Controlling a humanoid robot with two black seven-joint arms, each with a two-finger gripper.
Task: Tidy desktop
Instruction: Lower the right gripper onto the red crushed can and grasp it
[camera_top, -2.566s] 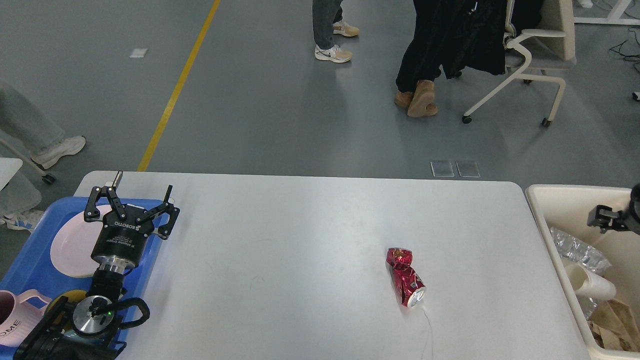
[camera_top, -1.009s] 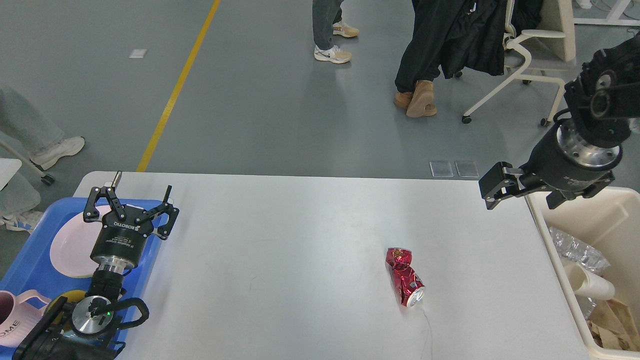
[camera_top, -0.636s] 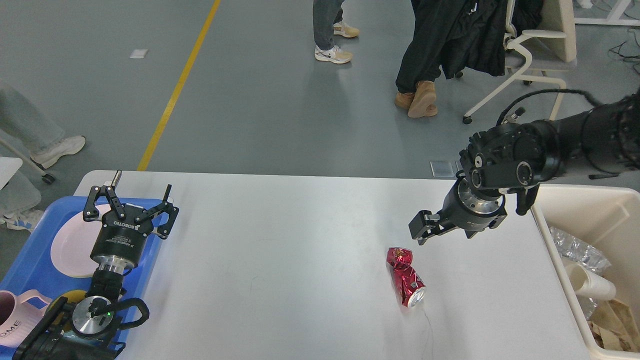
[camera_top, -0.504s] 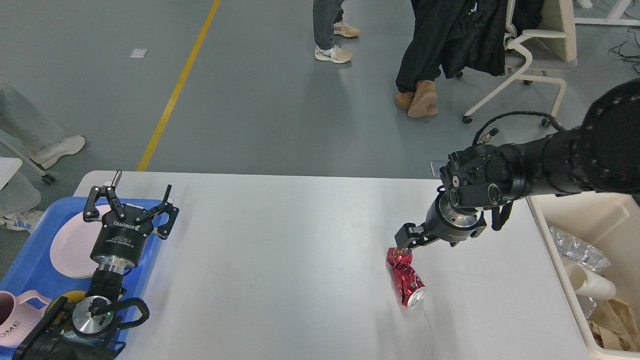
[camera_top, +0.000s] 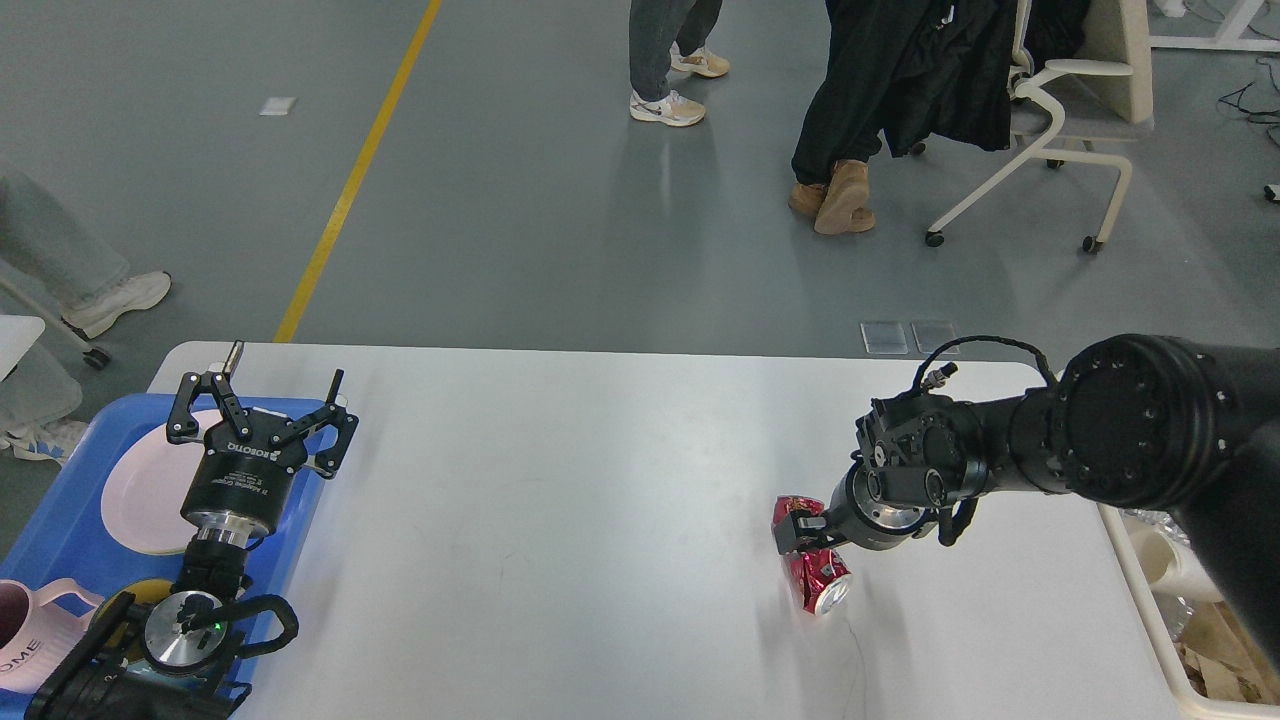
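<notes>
The desktop (camera_top: 560, 520) is a wide white tabletop. A crushed red can (camera_top: 822, 585) lies on its right half. My right arm reaches in from the right, and my right gripper (camera_top: 805, 530) is down on the can's upper end, hiding that part. Its fingers are dark and seen nearly end-on, so their spacing does not show. My left gripper (camera_top: 262, 392) stands open and empty, pointing up, above the far edge of a blue tray (camera_top: 60, 530) at the left.
The blue tray holds a pink plate (camera_top: 140, 500) and a pink mug (camera_top: 20, 640). A cream bin (camera_top: 1160, 640) with paper and plastic waste stands off the table's right end. People's legs and a wheeled chair (camera_top: 1050, 130) are on the floor beyond.
My right arm swung in from over the bin, moved left and down, and now sits on the red can's upper end. The left arm and the can have not moved.
</notes>
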